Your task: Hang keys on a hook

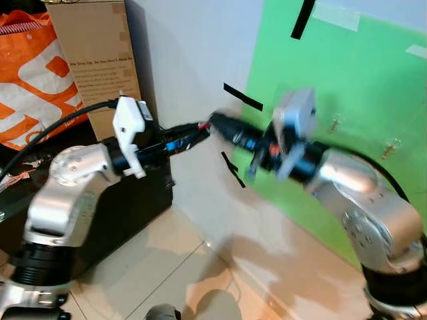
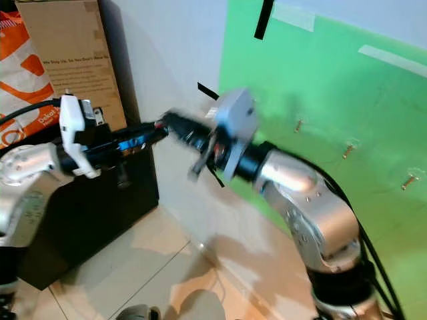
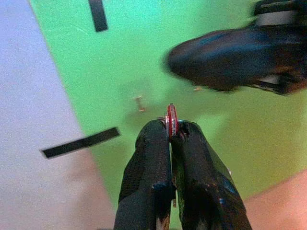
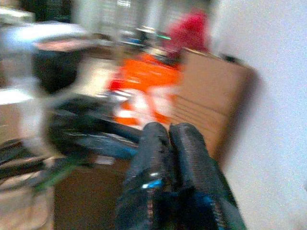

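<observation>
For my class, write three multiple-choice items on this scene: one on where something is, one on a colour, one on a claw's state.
1. Where are the hooks?
A. on the green board
B. on the cardboard box
C. on the floor

2. What colour is the ring that the left claw pinches?
A. blue
B. red
C. yellow

3. How are the right claw's fingers?
A. spread wide
B. pressed together
C. around a hook

Answers: 1 A, small metal hooks stick out of the green board; 2 B, a red ring pokes out between the fingertips; 3 B, the right wrist view shows no gap between them.
</observation>
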`<state>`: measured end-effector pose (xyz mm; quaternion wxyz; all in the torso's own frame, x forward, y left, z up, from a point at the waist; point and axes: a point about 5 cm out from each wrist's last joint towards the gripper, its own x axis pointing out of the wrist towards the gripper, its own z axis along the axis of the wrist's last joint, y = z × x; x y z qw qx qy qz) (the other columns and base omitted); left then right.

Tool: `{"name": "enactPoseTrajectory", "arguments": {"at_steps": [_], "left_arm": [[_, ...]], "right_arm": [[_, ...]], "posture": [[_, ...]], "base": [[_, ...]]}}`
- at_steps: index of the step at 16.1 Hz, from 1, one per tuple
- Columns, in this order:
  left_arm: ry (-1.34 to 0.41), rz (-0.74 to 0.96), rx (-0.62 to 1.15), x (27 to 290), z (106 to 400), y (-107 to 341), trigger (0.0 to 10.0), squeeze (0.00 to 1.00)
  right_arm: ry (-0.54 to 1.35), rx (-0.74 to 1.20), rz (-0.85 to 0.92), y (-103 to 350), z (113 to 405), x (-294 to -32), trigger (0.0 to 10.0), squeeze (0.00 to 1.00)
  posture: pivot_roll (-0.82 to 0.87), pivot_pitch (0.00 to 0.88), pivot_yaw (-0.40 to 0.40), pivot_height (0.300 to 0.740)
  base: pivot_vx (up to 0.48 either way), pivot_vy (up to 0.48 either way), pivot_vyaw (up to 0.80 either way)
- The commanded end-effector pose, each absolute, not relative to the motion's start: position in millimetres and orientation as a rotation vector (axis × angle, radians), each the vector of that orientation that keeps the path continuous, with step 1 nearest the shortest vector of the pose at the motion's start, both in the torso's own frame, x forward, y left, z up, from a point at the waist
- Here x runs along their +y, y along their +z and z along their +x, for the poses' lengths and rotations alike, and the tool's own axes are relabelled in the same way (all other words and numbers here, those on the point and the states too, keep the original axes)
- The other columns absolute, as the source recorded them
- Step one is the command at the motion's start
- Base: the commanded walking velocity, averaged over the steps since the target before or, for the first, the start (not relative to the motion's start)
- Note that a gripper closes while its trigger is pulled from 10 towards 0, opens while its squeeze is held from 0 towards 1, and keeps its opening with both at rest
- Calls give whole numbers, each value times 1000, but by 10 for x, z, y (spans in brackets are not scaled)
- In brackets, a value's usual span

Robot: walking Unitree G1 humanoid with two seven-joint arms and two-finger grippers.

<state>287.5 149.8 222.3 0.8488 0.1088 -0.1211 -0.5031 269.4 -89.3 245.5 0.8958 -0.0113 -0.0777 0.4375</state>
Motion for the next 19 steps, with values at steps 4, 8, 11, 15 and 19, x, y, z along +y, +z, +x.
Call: {"name": "enactPoseTrajectory", "arguments": {"at_steps": [4,8,11,15,19], "left_arm": [[-930,407,-402,1372,2838,2158,0,0],[-807,463,-532,1292,2737,2132,0,0],[-752,480,-593,1258,2662,2099,0,0],[-705,470,-625,1236,2606,2064,0,0],[-685,416,-634,1216,2576,2062,0,0]], "right_arm": [[779,-90,122,2416,2818,-1018,10000,1000],[822,-27,300,2432,2867,-992,10000,1000],[824,52,422,2420,2938,-1058,10000,1000],[884,162,460,2325,2966,-1046,10000,1000],[944,208,581,2265,2990,-1058,10000,1000]], "posture": [[41,0,-25,740],[44,0,-61,740],[39,0,-82,740],[36,0,-92,740],[43,0,-99,740]], "base": [[0,0,0],[0,0,0],[0,0,0],[0,0,0],[0,0,0]]}}
